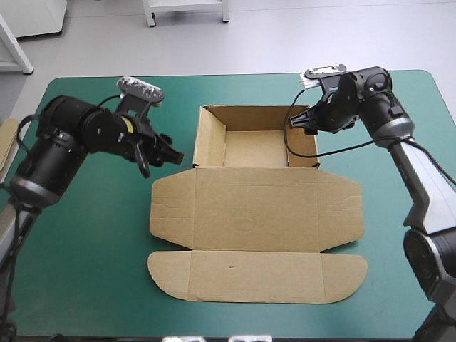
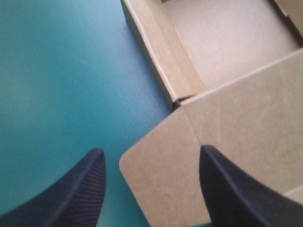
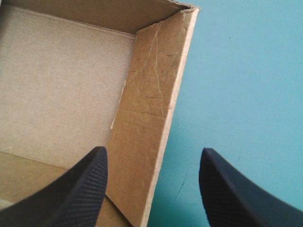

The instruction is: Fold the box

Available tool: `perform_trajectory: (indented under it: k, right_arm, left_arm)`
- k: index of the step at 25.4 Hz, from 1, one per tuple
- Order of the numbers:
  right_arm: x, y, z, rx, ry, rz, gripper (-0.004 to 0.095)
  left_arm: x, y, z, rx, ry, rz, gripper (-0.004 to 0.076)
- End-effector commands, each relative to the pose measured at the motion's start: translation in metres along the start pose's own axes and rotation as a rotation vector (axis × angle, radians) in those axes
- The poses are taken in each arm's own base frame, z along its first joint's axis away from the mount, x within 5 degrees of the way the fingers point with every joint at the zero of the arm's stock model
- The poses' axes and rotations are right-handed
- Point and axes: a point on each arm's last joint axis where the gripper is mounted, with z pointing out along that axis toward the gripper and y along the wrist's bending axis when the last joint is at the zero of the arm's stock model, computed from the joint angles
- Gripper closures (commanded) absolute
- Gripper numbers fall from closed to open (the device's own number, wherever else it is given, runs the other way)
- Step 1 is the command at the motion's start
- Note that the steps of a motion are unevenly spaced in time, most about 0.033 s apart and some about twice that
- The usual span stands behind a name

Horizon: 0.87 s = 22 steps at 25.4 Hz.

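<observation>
Left gripper [image 2: 151, 149]: fingers spread, holding nothing. It hovers over the rounded corner of the lid's left side flap [image 2: 161, 189], just beside the tray's near-left corner; the spread brackets that corner, which suggests a position chosen to catch and raise the flap.

Right gripper [image 3: 154, 149]: fingers likewise spread and empty; the tray's right wall [image 3: 147, 118] stands between them, so a pinch here would grip or steady that wall.

The box [image 1: 256, 214] sits at the middle of the counter [image 1: 385, 306], on the teal-green cover [image 1: 85, 285]. The tray [image 1: 256, 148] lies toward the far edge with its walls raised; the lid [image 1: 214, 206] lies flat toward the near edge; its front tuck flap [image 1: 256, 276] is also flat.

Judgement: the walls are formed and the lid is not yet raised; with one arm at each side of the tray, one gripper can hold the tray while the other works the lid's flap.
</observation>
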Motion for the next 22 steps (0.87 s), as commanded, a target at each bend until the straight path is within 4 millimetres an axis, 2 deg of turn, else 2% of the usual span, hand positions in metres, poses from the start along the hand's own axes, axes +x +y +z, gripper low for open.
perform_trajectory:
  k: [1,4,8,9,12,14,18,22]
  right_arm:
    - [-0.011,-0.004,0.006,-0.002,-0.061,0.022,0.0362]
    - [-0.009,-0.008,0.042,-0.026,0.016,0.057,0.0381]
    - [-0.006,-0.006,0.062,-0.039,0.072,0.06,0.0493]
    - [-0.005,-0.007,0.066,-0.039,0.082,0.056,0.0582]
    - [-0.005,-0.007,0.068,-0.04,0.082,0.025,0.0764]
    - [-0.006,-0.007,0.068,-0.033,0.072,0.003,0.093]
    - [-0.006,-0.013,0.068,0.032,0.069,-0.032,0.0921]
    - [-0.006,-0.027,0.065,0.113,0.077,-0.058,0.0921]
  left_arm:
    - [0.033,-0.002,-0.021,-0.001,-0.117,-0.024,0.0304]
    - [0.06,-0.003,-0.018,0.0,-0.116,-0.037,0.0304]
    - [0.073,-0.003,-0.013,-0.007,-0.102,-0.037,0.0304]
    - [0.077,-0.003,-0.011,-0.013,-0.093,-0.033,0.0304]
    - [0.085,0.0,-0.004,-0.047,-0.067,-0.015,0.0304]
    - [0.09,0.0,0.0,-0.048,-0.059,-0.013,0.0304]
    - [0.094,-0.001,0.0,-0.039,-0.074,-0.021,0.0304]
    - [0.094,-0.001,-0.005,-0.041,-0.102,-0.021,0.0304]
